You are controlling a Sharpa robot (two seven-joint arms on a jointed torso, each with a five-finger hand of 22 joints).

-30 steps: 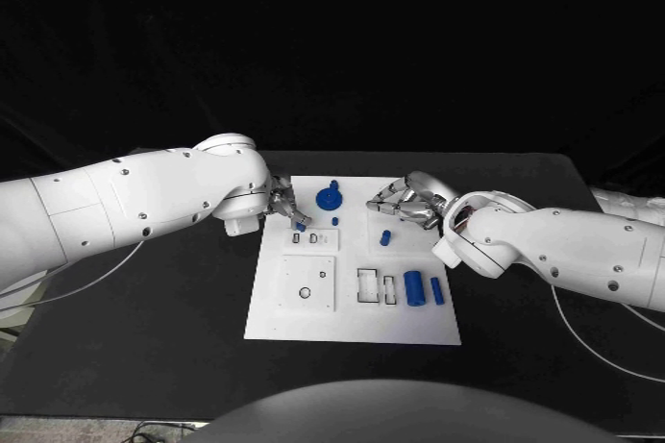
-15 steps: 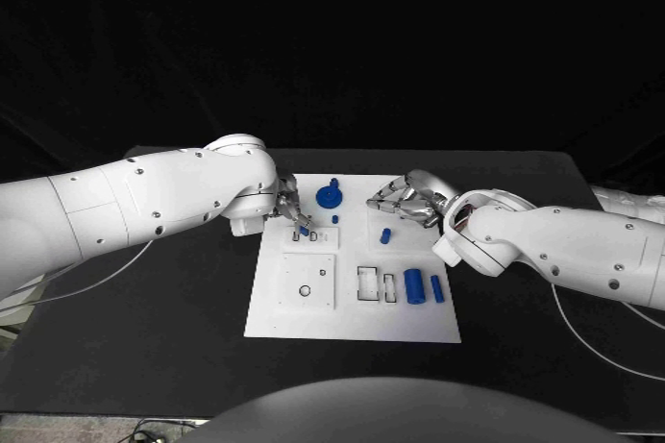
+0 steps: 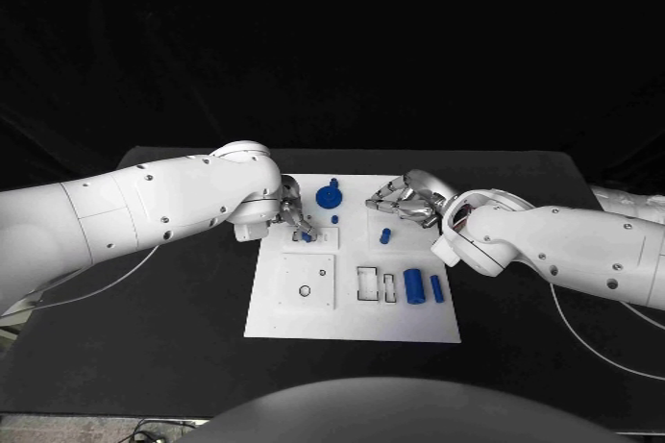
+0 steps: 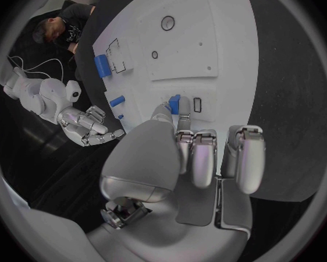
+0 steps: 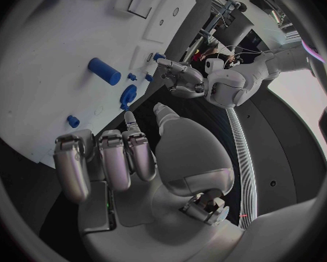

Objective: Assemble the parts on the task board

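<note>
1. Nearest the robot, the black table (image 3: 166, 366) carries the white task board (image 3: 354, 313), which lies flat in the middle.
2. On the near half of the board sits a raised square plate with a small ring (image 3: 304, 292) on it; beside it are rectangular slots, then a thick blue cylinder (image 3: 414, 286) and a thinner blue rod (image 3: 436, 289), lying just beside each other.
3. Further back, a short blue peg (image 3: 385, 237) lies right of centre on the board.
4. The left robot hand (image 3: 291, 215) reaches over the board's left side. It pinches a small blue part (image 4: 174, 104) between thumb and a finger, with the part's lower end at a small raised block with slots (image 3: 319, 237). Its other fingers lie curled side by side.
5. The right robot hand (image 3: 404, 201) hovers over the board's far right portion, fingers curled inward with nothing visible in them.
6. At the far edge stands a blue knob-like part (image 3: 329, 196), with a tiny blue piece (image 3: 334, 220) just in front of it.
</note>
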